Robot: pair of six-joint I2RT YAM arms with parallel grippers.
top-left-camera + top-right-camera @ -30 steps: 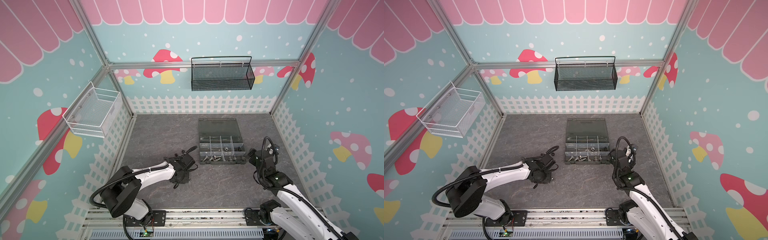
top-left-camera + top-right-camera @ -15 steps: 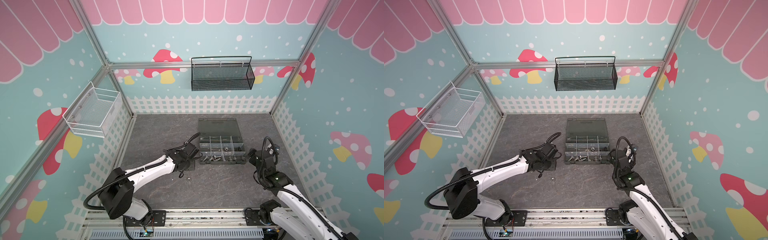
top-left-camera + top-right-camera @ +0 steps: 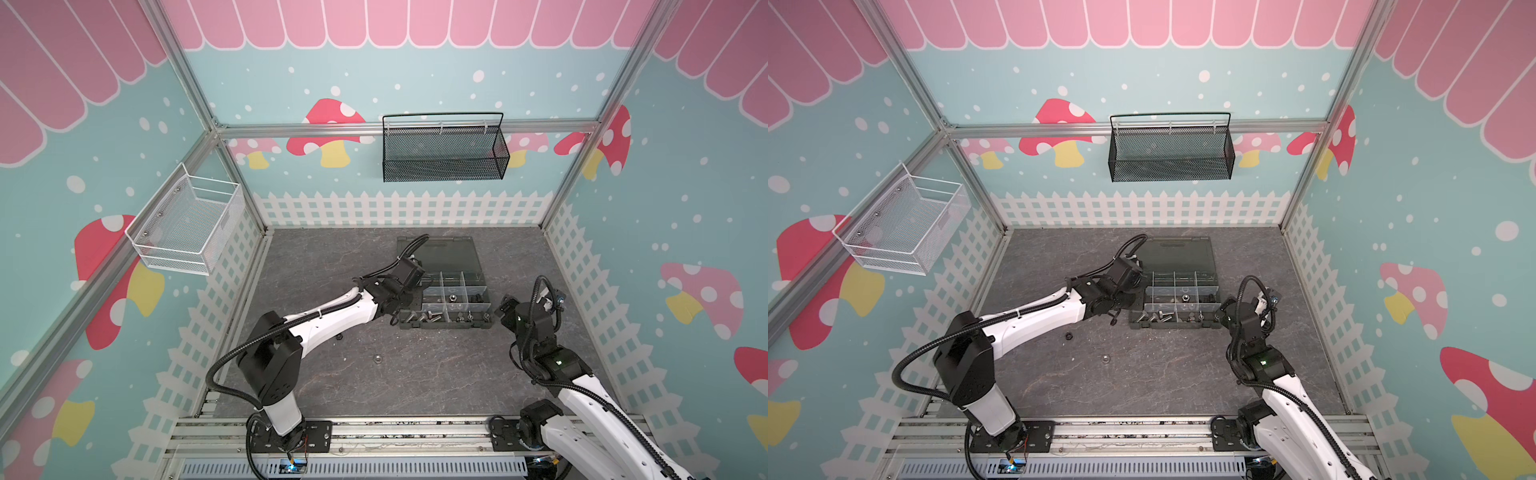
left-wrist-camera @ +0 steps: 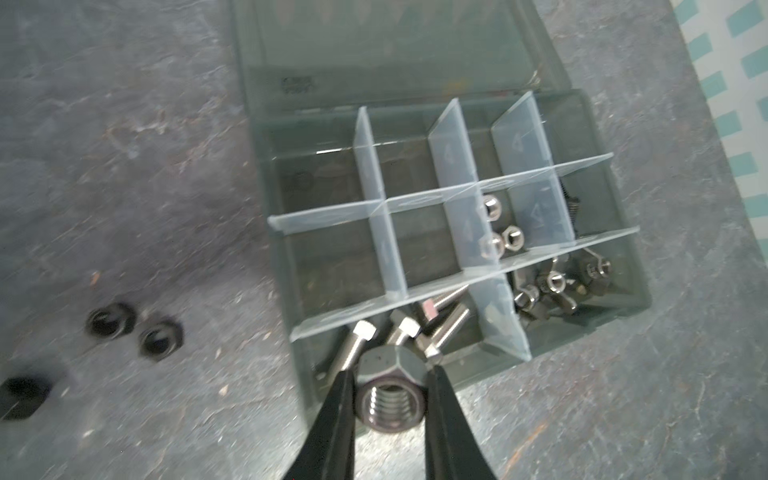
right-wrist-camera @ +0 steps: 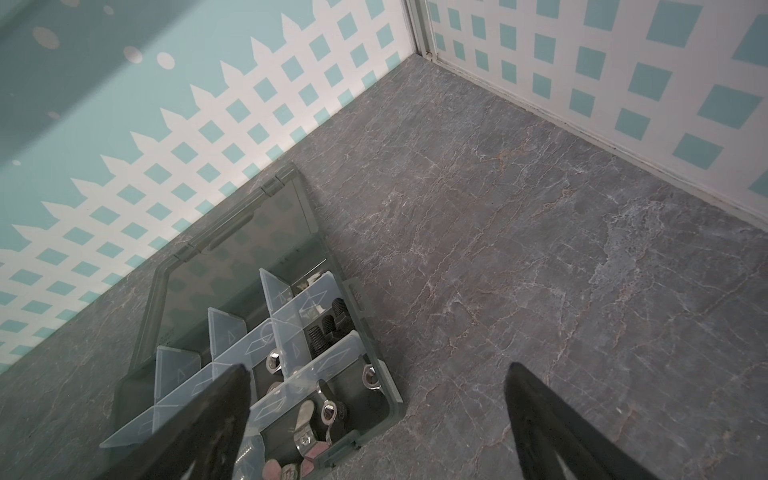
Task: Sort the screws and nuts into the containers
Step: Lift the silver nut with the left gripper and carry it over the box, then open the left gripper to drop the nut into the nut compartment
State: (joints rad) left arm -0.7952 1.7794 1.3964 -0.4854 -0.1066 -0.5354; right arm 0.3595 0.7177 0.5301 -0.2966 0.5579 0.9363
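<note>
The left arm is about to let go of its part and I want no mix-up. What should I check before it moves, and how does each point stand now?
1. Hold of left gripper on silver nut: ok.
2. Open organizer box: ok.
3. Nut above the sorted silver nuts: not ok, it hangs nearer the silver screws.
4. Open, empty right gripper: ok.
5. No loose black nuts outside: not ok.

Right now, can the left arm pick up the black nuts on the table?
Probably not yet: the left gripper is shut on a silver nut. Nothing covers the black nuts.
</note>
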